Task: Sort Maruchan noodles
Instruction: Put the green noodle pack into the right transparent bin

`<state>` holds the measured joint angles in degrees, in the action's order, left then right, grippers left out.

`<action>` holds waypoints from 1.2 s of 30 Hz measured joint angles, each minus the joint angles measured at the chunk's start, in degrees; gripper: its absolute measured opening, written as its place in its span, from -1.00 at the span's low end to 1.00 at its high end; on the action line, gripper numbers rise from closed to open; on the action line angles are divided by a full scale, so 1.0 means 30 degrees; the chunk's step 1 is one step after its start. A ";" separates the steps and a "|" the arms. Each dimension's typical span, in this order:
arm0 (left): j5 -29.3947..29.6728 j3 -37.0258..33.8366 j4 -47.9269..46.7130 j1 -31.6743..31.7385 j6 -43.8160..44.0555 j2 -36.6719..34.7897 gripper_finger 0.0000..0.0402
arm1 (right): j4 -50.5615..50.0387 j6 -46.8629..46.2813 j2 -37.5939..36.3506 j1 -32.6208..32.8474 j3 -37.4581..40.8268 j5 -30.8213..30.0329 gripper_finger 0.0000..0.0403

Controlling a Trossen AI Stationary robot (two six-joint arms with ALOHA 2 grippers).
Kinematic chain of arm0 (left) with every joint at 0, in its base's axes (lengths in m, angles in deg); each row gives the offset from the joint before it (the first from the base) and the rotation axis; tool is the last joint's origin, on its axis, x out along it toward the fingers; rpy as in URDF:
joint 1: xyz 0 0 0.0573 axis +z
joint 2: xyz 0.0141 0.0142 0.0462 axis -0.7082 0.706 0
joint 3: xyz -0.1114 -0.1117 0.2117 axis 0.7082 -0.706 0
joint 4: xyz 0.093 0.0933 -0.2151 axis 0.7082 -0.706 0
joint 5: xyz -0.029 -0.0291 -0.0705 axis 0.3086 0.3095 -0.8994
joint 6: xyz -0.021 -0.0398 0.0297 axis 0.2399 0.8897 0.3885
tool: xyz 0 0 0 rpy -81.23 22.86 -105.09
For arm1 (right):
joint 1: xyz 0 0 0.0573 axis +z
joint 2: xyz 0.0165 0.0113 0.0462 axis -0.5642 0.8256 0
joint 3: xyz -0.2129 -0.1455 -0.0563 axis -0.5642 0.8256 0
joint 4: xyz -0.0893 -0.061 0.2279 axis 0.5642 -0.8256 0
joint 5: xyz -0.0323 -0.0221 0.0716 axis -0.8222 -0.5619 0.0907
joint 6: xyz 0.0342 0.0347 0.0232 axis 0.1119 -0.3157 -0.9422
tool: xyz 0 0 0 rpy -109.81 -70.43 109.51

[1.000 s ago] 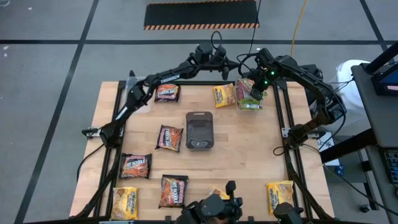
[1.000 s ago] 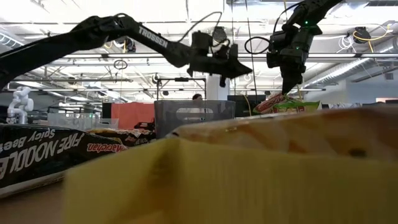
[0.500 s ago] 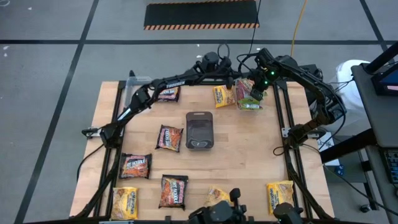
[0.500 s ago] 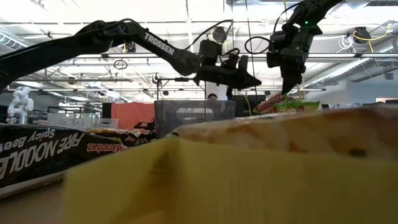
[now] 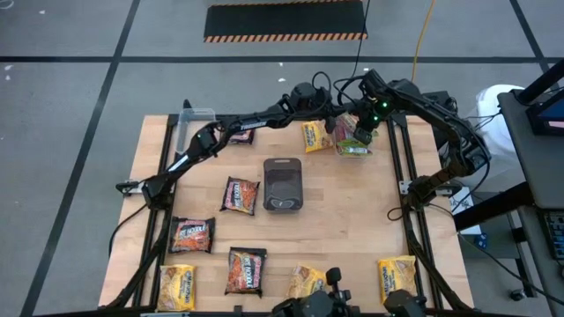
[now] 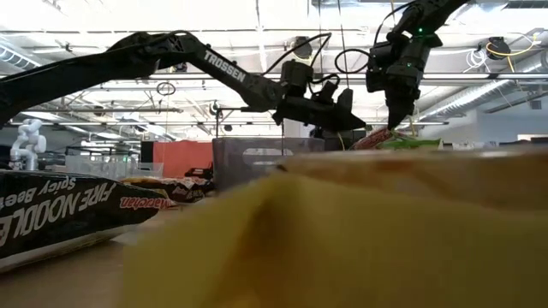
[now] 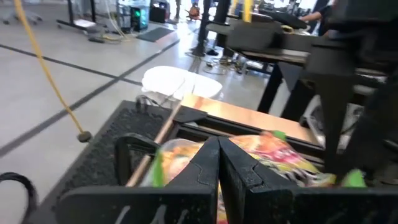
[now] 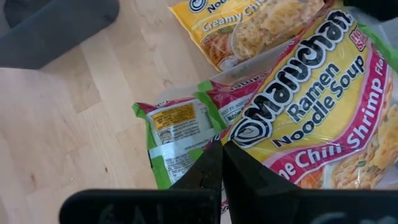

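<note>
The wooden table [image 5: 352,229] stood on a grey workshop floor with a hazard-striped mat beyond its far edge. A dark grey tray [image 5: 283,184] lay near the middle. Around it the Maruchan noodles [image 5: 239,195] were spread out: dark packets on the left half, yellow ones along the near edge [image 5: 397,278] and one yellow packet [image 5: 316,136] at the far side.

My right gripper [image 5: 359,132] hung over the far right corner, fingers pressed together, their tips just above the green-edged shrimp packets [image 8: 311,118] piled there. In my right wrist view those packets overlapped one another, with a creamy chicken packet [image 8: 249,28] just beside them.

My left gripper [image 5: 333,119] reached across the far side to the same pile, fingers [image 7: 208,165] closed on nothing, near my right one.
</note>
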<state>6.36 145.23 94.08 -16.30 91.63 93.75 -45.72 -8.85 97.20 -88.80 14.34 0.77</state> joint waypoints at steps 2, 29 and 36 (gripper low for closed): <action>0.0224 0.0000 0.0023 0.0055 -0.0181 0.0000 -0.97 | -0.0030 0.0006 0.0000 0.0072 0.0000 0.0005 -1.00; 0.0260 0.0051 -0.2638 -0.0760 0.0133 0.0348 -0.97 | -0.0014 0.0290 0.0000 0.0065 0.0000 -0.0036 -1.00; -0.0178 0.0051 -0.2077 -0.0885 0.1261 0.0860 -0.97 | -0.0045 0.0290 -0.0007 0.0058 0.0000 -0.0029 -1.00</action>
<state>5.82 145.38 87.85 -18.96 95.41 96.33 -45.85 -7.98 97.18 -88.63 14.34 0.68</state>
